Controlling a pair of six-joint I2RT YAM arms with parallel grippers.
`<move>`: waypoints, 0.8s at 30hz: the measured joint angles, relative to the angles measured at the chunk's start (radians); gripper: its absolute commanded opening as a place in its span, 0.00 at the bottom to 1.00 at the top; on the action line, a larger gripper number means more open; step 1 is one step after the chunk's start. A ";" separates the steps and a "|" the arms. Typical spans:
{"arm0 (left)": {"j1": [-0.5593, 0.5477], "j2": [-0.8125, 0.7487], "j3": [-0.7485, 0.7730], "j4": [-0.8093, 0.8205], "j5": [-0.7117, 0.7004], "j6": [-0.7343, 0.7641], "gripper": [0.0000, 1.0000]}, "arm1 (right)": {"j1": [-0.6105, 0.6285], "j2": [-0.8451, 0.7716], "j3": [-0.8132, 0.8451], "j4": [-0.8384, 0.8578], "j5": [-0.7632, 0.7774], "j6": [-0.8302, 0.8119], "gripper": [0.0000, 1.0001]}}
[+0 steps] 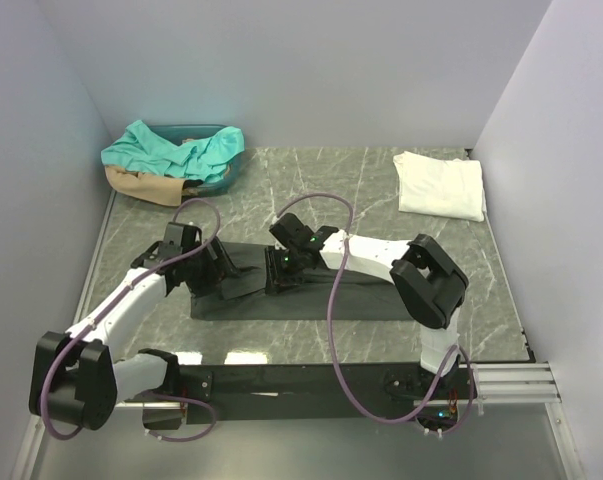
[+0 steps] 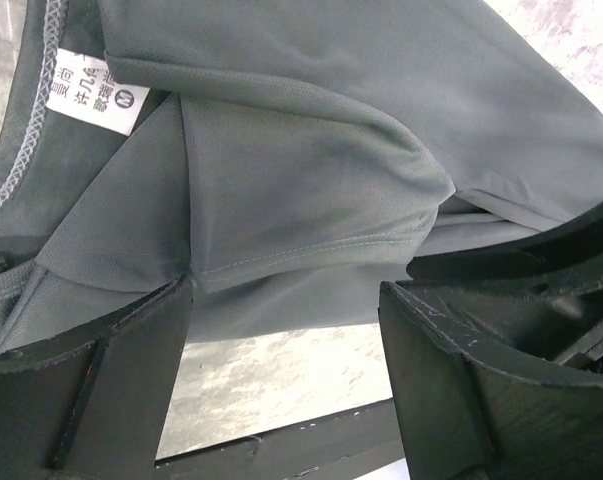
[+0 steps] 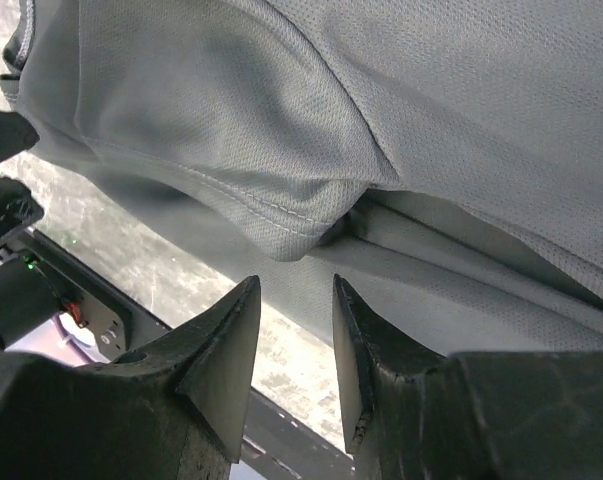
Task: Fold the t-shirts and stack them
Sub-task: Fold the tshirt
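Fingers on both arms sit low over the dark charcoal t-shirt (image 1: 366,295), which lies as a long band across the near middle of the marble counter (image 1: 321,190). The left fingers (image 1: 213,266) are at the band's left end and stand wide apart; in the left wrist view the shirt's hem lies just past their tips with no cloth between them, and the white neck label (image 2: 91,90) shows further on. The right fingers (image 1: 281,266) are just beside them, toward the band's middle. They are parted by a narrow gap and hold nothing, with a rumpled fold of the shirt just beyond the tips. At the far right a folded white t-shirt (image 1: 439,185) rests on the counter. At the far left a teal t-shirt (image 1: 171,148) and a tan t-shirt (image 1: 141,187) spill over a teal bin (image 1: 219,130).
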 measured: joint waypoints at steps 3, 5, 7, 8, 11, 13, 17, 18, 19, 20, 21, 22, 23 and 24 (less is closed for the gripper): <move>0.000 -0.016 -0.014 -0.003 0.000 -0.001 0.81 | -0.003 0.002 0.000 0.009 0.002 0.001 0.42; 0.000 -0.023 -0.026 -0.004 0.000 -0.003 0.81 | -0.005 0.002 0.000 0.019 0.000 0.001 0.42; 0.000 -0.026 -0.036 -0.009 0.000 -0.003 0.81 | -0.008 0.002 0.000 0.032 0.000 0.003 0.41; 0.000 -0.027 -0.039 -0.012 -0.002 -0.003 0.81 | -0.010 0.003 0.000 0.037 0.000 0.005 0.41; 0.000 -0.027 -0.040 -0.026 -0.011 -0.003 0.81 | -0.010 0.008 0.000 0.051 0.000 0.009 0.39; 0.000 -0.027 -0.040 -0.030 -0.013 -0.003 0.81 | -0.013 0.013 0.000 0.056 -0.002 0.010 0.36; 0.000 -0.033 -0.041 -0.033 -0.014 -0.004 0.78 | -0.015 0.031 0.000 0.062 -0.008 0.009 0.19; -0.002 -0.034 -0.040 -0.033 -0.021 -0.006 0.77 | -0.017 0.034 0.000 0.062 -0.010 0.011 0.14; -0.006 -0.034 -0.041 -0.033 -0.035 -0.008 0.77 | -0.019 0.034 0.000 0.062 -0.011 0.012 0.06; -0.012 -0.032 -0.040 -0.035 -0.052 -0.010 0.76 | -0.021 0.034 0.000 0.063 -0.013 0.013 0.02; -0.022 -0.031 -0.040 -0.037 -0.071 -0.011 0.76 | -0.023 0.034 0.000 0.066 -0.014 0.014 0.00; -0.033 -0.027 -0.040 -0.040 -0.092 -0.011 0.74 | -0.024 0.034 0.000 0.069 -0.016 0.016 0.00; -0.040 -0.023 -0.039 -0.041 -0.103 -0.013 0.73 | -0.026 0.034 0.000 0.069 -0.018 0.019 0.00; -0.050 -0.015 -0.037 -0.042 -0.118 -0.016 0.72 | -0.027 0.034 0.000 0.069 -0.020 0.019 0.00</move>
